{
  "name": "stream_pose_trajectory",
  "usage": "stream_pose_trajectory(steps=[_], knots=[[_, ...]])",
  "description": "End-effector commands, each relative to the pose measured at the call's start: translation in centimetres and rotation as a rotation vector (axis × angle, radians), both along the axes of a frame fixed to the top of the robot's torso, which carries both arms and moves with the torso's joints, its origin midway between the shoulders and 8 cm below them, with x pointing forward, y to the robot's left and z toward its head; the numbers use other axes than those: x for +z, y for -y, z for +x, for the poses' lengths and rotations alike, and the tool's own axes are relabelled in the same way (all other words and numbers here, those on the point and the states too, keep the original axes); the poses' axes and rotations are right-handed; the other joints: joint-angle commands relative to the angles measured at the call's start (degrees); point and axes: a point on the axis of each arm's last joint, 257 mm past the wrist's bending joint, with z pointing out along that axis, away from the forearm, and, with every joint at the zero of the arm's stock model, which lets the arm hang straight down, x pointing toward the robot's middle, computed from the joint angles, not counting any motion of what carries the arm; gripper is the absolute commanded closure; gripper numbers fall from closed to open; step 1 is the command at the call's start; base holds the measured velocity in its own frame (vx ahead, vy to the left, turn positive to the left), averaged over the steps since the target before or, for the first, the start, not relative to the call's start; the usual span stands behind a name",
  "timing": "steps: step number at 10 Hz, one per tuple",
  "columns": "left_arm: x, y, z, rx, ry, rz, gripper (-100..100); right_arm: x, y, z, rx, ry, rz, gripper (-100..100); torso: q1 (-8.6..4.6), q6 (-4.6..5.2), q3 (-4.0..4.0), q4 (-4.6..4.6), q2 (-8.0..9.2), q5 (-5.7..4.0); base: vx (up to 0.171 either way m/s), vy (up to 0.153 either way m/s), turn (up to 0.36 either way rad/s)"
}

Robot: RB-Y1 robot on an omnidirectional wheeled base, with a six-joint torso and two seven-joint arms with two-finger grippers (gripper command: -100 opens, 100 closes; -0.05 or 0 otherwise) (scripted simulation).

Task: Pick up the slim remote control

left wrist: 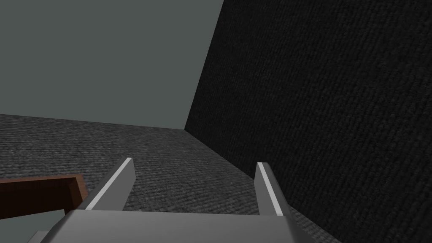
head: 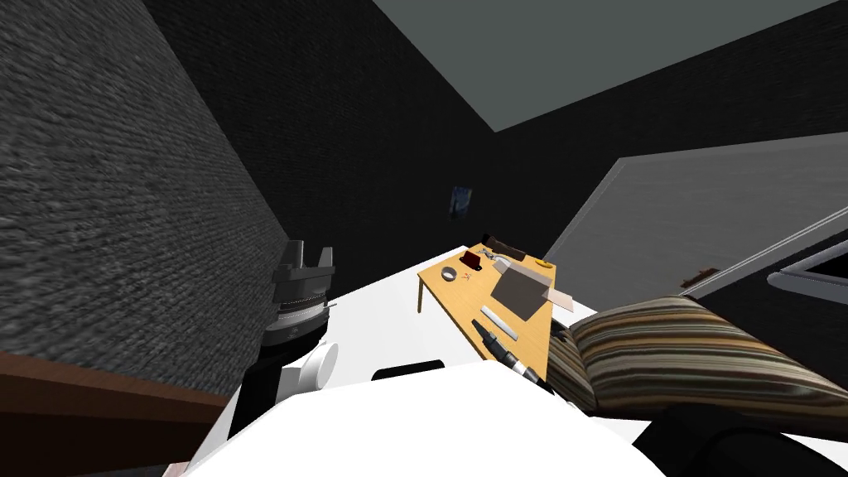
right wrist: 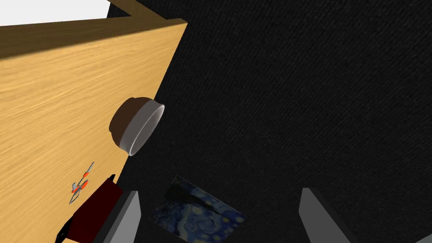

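Pickup not started, remote untouched on table
We read left gripper [left wrist: 195, 162] and right gripper [right wrist: 219, 193] both spread wide and empty; remote [head: 499, 322] lies flat on table [head: 454, 298] beside dark mat [head: 522, 291], long axis parallel to table's near edge, front end unclear; reach and grasp remain

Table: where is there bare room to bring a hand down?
Bare wood lies on the table between the bowl and the slim remote. The far end is crowded: dark red object, grey pad.
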Motion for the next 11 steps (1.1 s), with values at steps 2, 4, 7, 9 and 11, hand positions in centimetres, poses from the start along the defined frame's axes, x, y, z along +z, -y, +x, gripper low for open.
stream_pose_trajectory(steps=[2,4,7,9,11], knots=[[0.0,0.0,0.0,0.0,0.0,0.0,0,-4.8,1.3,-3.6,0.051,-0.131,-0.096,-100,0.0,-0.03,0.0,0.0,0.0,-0.01,0.055,0.008,0.264],[0.0,0.0,0.0,0.0,0.0,0.0,0,-6.9,2.1,-5.6,0.079,-0.191,-0.142,-100,0.02,0.02,-0.02,-0.01,-0.03,0.0,0.054,0.004,0.162],[0.0,0.0,0.0,0.0,0.0,0.0,0,-10.2,4.5,-9.1,0.087,-0.296,-0.202,-100,0.03,-0.03,0.01,0.01,0.01,0.01,0.041,0.003,0.157],[0.0,0.0,0.0,0.0,0.0,0.0,0,-12.2,6.1,-11.9,0.111,-0.369,-0.255,-100,0.06,-0.02,0.02,0.01,0.03,0.01,0.036,0.006,0.167],[0.0,0.0,0.0,0.0,0.0,0.0,0,-13.7,7.5,-14.4,0.142,-0.431,-0.304,-100,0.04,-0.01,0.01,0.01,0.01,0.01,0.041,0.002,0.155]])
